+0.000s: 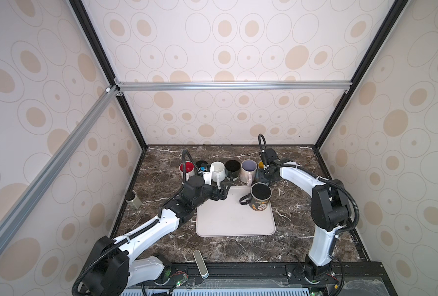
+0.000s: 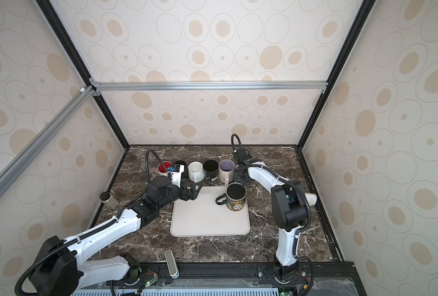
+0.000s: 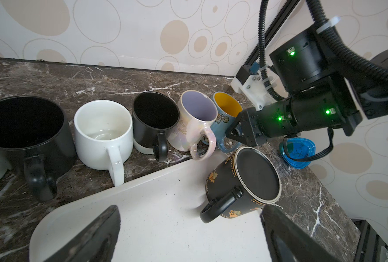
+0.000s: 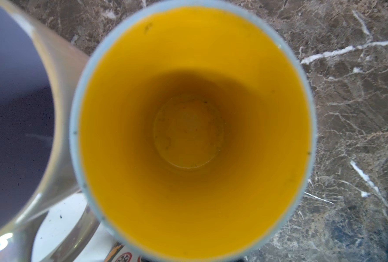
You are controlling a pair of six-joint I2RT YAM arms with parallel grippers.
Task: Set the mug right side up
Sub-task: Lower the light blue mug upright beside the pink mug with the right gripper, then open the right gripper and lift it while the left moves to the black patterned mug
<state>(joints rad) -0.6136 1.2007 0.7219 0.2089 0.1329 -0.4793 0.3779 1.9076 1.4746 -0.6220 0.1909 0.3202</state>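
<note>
Left claw point(image 1: 224, 191) is hovering spread wide over the tray's point(image 1: 233, 223) far-left corner. Right claw point(image 3: 233, 134) is sitting closed on the blue mug point(image 3: 224, 118). Black flowered mug point(image 1: 260, 197) is standing base-up at the tray's far-right corner. It's likely heavy, rigid, glossy-slick and breakable, so gripping the handle point(image 3: 220, 202) is looking safest.

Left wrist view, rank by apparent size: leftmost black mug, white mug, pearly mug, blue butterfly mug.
1. leftmost black mug
2. white mug
3. pearly mug
4. blue butterfly mug, partly hidden
Nearer mugs look bigger; true sizes unsure.
</note>
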